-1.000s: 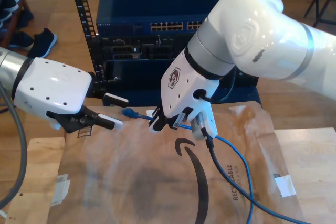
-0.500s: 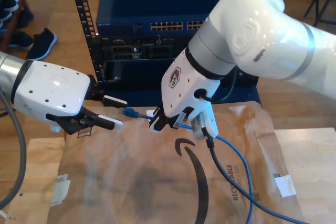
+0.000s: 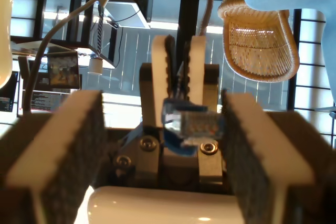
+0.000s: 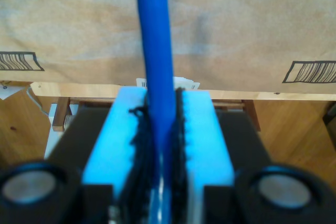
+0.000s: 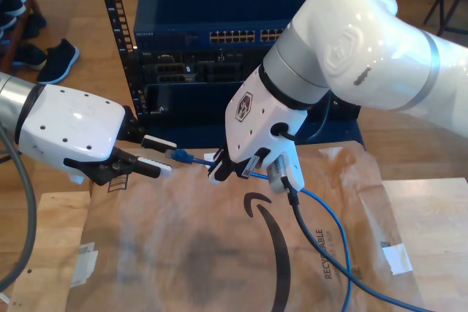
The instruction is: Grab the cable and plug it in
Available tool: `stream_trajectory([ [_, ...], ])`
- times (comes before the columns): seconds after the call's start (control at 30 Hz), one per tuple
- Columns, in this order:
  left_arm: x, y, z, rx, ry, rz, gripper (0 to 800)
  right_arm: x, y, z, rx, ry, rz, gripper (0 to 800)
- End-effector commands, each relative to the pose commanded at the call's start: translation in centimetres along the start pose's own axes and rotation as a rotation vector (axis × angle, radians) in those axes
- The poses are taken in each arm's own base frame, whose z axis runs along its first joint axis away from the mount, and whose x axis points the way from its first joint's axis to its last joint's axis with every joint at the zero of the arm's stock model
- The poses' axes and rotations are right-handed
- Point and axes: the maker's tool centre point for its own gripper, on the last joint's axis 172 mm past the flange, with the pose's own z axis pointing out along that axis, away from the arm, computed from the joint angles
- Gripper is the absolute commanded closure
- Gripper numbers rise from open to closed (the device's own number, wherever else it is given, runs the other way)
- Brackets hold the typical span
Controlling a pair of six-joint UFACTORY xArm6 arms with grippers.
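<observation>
Blue and thin, the Ethernet cable (image 5: 333,224) is already grabbed: my second hand (image 5: 230,169) pinches it a little behind its translucent plug (image 5: 180,156), over the brown paper covering the bench (image 5: 183,253). My first hand (image 5: 157,155), pads wide apart, faces that plug from nine o'clock. Still to do, I judge: a handover or regrasp, then insertion into the dark blue rack switch's ports (image 5: 241,36) at twelve o'clock.

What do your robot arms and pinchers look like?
Both arms are glossy white and rounded with grey joint bands. My second gripper has a black hexagon logo on its white casing and thick black cables hanging beside it. My first gripper has black-and-white fingers.
</observation>
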Motion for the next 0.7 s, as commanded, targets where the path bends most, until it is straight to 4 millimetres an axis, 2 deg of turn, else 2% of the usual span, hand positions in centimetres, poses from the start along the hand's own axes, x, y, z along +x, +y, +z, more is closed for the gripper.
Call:
stream_trajectory([
  [0.23,0.1,0.0,0.1,-0.001,0.000,-0.002,560,0.0,0.0,-0.1,0.001,0.001,-0.001,800],
  [0.43,0.3,0.1,0.0,-0.019,0.010,0.000,686,0.0,0.0,-0.1,0.001,0.001,-0.001,798],
  [0.5,0.6,0.3,-0.4,-0.038,0.008,-0.011,754,-0.1,-0.1,-0.1,0.003,0.000,-0.002,790],
  [0.57,0.9,1.0,-1.4,-0.080,-0.004,-0.022,772,-0.1,-0.1,-0.2,0.005,-0.001,-0.002,778],
  [0.63,0.4,1.4,-1.7,-0.097,-0.020,-0.018,791,0.0,-0.1,-0.1,0.003,0.000,-0.001,731],
  [0.67,0.3,1.4,-1.8,-0.100,-0.022,-0.015,797,0.0,-0.1,-0.1,0.002,0.001,0.000,646],
  [0.7,0.2,1.4,-1.8,-0.098,-0.023,-0.015,797,0.0,0.0,0.0,0.000,0.001,-0.002,499],
])
